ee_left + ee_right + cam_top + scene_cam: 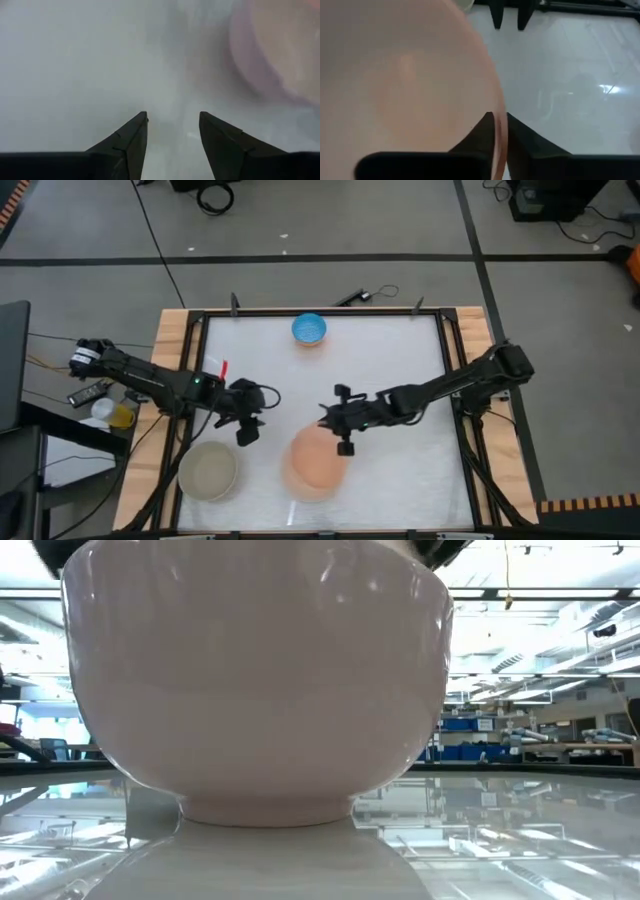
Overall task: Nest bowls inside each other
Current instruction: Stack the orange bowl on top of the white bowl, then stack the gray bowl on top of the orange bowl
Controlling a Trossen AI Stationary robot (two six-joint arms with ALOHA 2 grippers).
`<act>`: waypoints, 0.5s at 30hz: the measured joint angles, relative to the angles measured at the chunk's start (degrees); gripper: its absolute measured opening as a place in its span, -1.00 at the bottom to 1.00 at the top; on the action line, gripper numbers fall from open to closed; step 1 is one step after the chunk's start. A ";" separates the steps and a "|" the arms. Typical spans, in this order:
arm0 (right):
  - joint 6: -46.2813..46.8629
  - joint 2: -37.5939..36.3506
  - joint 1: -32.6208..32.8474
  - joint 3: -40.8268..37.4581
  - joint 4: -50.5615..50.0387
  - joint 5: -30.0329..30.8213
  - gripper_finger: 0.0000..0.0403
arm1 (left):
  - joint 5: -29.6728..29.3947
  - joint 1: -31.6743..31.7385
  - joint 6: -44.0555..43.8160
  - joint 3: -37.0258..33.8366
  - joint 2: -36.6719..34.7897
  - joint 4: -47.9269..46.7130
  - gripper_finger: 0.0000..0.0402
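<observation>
Near edge of table [400, 380]: salmon-pink bowl [316, 462] at centre front, upright, fills the low view. Right gripper [500, 131] sits on its rim, one finger inside, one outside, wall pinched thin between them; whether it's gripping tight or letting go, can't tell.

Grey-beige bowl [209, 470] at front left, empty, well apart from the pink one. Left gripper [172, 132] hovers between the two, jaws apart, holding nothing.

Small blue bowl [309, 329] at far edge, alone. Can't make out a fourth bowl.

Handling guess: thin plastic, light, stiff, slick. Rim pinch is the only real hold; likely to swing or slip if tilted.
</observation>
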 joint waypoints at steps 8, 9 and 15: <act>-2.97 4.45 0.04 8.50 -8.06 -4.97 -0.20 | 7.87 -4.32 -6.13 0.00 0.07 -9.64 -0.10; -2.47 4.42 0.02 9.07 -9.50 -4.81 -0.14 | 8.47 -4.79 -6.62 0.00 0.07 -9.49 -0.10; 0.84 -0.45 0.02 9.59 -13.04 -4.15 0.06 | 11.29 -8.16 -8.48 0.00 0.07 -10.93 -0.10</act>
